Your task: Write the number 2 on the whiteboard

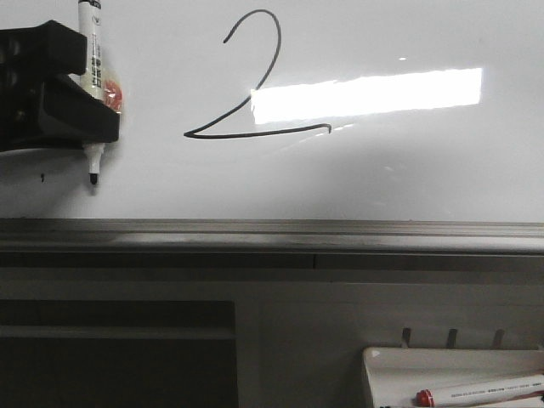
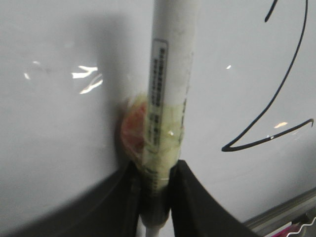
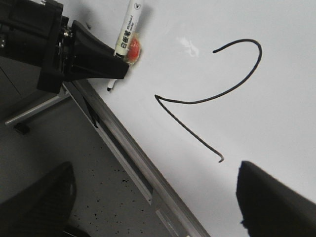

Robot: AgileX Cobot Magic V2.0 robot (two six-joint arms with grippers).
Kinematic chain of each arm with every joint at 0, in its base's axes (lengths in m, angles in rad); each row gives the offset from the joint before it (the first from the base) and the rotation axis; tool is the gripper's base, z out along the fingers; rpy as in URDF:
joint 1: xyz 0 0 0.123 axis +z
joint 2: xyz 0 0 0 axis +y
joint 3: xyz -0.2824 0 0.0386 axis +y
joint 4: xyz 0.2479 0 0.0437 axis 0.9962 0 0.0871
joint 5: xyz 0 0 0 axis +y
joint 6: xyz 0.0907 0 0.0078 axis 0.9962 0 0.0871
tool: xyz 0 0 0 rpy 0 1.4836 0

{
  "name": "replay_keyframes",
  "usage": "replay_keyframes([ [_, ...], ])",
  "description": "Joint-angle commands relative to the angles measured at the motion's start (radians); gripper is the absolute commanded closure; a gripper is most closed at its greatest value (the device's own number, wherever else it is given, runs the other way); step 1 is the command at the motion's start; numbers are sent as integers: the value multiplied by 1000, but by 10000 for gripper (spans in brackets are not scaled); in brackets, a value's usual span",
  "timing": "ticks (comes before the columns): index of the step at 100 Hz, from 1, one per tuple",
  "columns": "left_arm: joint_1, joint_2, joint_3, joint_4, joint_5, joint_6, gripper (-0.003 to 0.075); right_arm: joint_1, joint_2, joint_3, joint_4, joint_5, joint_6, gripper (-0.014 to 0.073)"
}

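Observation:
A thin black number 2 (image 1: pixel 255 85) is drawn on the whiteboard (image 1: pixel 408 170), and it also shows as the number 2 (image 3: pixel 212 98) in the right wrist view. My left gripper (image 1: pixel 89 85) is at the far left, shut on a white marker (image 1: pixel 92 51) wrapped in tape, tip pointing down at the marker tip (image 1: pixel 93 178), to the left of the digit. In its own view the left gripper (image 2: pixel 157 192) clamps the marker (image 2: pixel 170 74). My right gripper (image 3: pixel 155 197) stands open with nothing between its fingers, in front of the board's lower rail.
A grey metal rail (image 1: pixel 272 234) runs under the board. A small white tray (image 1: pixel 450 374) at the lower right holds a red-capped marker (image 1: pixel 480 393). A small black dot (image 1: pixel 42 178) marks the board at the far left. A bright light reflection (image 1: pixel 365 93) crosses the board.

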Motion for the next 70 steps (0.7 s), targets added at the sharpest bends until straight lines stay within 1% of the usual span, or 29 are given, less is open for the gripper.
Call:
replay_keyframes([
  [1, 4, -10, -27, -14, -51, -6, 552, -6, -15, -36, -2, -60, -1, 7],
  [9, 4, -10, -27, -14, -49, -6, 452, -6, -15, -36, -2, -58, -1, 7],
  [13, 4, -10, -27, -18, -49, -6, 435, -6, -15, -36, -2, -58, -1, 7],
  [40, 4, -12, -27, -18, -51, -6, 437, -6, -15, -36, -2, -58, -1, 7],
  [51, 4, -49, -27, -18, -53, -4, 437, -6, -15, -36, -2, -41, -1, 7],
  [57, 4, -85, -27, 7, -53, 0, 437, -9, -22, -36, -6, -24, -1, 9],
  [62, 4, -119, -27, 36, -53, 0, 437, -13, -31, -35, -6, -15, -1, 44],
  [64, 4, -135, -27, 41, -51, 0, 437, -13, -37, -35, -8, -12, -1, 75],
  [69, 4, -175, -27, 43, -51, 0, 438, -13, -57, -28, -10, -14, -1, 186],
  [70, 4, -187, -27, 43, -51, 0, 438, -13, -63, -26, -10, -16, -1, 249],
])
